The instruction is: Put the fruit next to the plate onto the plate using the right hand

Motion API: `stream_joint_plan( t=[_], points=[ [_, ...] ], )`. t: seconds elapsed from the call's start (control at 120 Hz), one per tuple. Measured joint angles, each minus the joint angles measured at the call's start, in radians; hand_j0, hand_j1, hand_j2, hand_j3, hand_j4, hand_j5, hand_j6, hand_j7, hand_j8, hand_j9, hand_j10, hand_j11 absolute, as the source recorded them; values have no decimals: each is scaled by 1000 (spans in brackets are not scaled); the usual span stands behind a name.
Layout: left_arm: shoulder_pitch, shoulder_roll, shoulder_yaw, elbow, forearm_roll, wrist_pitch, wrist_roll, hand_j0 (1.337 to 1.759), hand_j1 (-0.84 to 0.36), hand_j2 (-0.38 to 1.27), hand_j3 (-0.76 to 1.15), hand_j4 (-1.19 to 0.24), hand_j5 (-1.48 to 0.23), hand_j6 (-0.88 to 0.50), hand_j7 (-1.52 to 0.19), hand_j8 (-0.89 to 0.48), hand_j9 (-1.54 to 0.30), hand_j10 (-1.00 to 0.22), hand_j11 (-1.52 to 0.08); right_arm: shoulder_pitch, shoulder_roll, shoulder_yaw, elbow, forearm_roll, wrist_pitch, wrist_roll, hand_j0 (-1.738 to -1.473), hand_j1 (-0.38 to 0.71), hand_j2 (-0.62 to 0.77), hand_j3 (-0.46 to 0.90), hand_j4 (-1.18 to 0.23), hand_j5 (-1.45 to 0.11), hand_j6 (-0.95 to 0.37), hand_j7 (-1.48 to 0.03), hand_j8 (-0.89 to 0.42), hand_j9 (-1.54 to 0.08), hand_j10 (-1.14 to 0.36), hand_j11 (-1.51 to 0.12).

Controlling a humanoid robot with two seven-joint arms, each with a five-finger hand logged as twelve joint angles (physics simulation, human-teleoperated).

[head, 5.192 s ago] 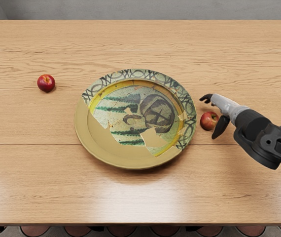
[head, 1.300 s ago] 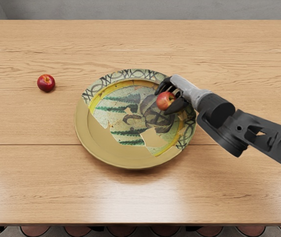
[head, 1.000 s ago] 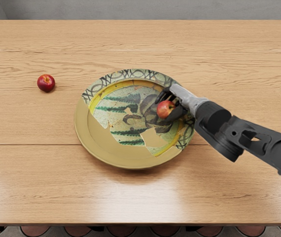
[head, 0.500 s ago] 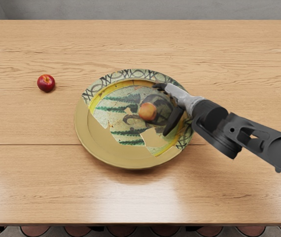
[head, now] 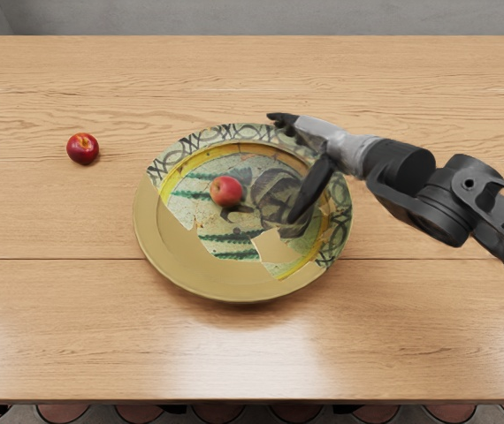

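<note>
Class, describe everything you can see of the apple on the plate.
The apple is small, round, red and smooth-skinned, and no stem can be made out. It rests on the painted pattern of the plate, left of the plate's middle. Nothing holds it: the right robot hand is open and apart from it, to its right.

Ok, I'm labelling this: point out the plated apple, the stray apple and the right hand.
plated apple (head: 225, 191), head view, middle.
stray apple (head: 82, 147), head view, middle.
right hand (head: 318, 146), head view, palm.
</note>
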State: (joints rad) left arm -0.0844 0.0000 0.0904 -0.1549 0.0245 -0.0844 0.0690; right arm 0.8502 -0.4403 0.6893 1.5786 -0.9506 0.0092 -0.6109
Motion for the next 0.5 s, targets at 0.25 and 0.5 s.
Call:
stream_joint_plan(
  t=[0.25, 0.5],
  points=[
    [0, 0, 0, 0, 0, 0, 0, 1658, 339, 2, 0, -9, -11, -9, -11, -9, -11, -9, -11, 2, -162, 134, -18, 337, 258, 0, -1658, -347, 1, 0, -4, -4, -4, -4, -3, -4, -4, -4],
    [0, 0, 0, -4, 1, -1, 0, 1658, 339, 2, 0, -9, -11, -9, -11, -9, -11, -9, -11, 3, -273, 200, -82, 580, 475, 0, -1658, -349, 1, 0, -1, -1, -2, -1, -1, -1, -1, -1]
  ],
)
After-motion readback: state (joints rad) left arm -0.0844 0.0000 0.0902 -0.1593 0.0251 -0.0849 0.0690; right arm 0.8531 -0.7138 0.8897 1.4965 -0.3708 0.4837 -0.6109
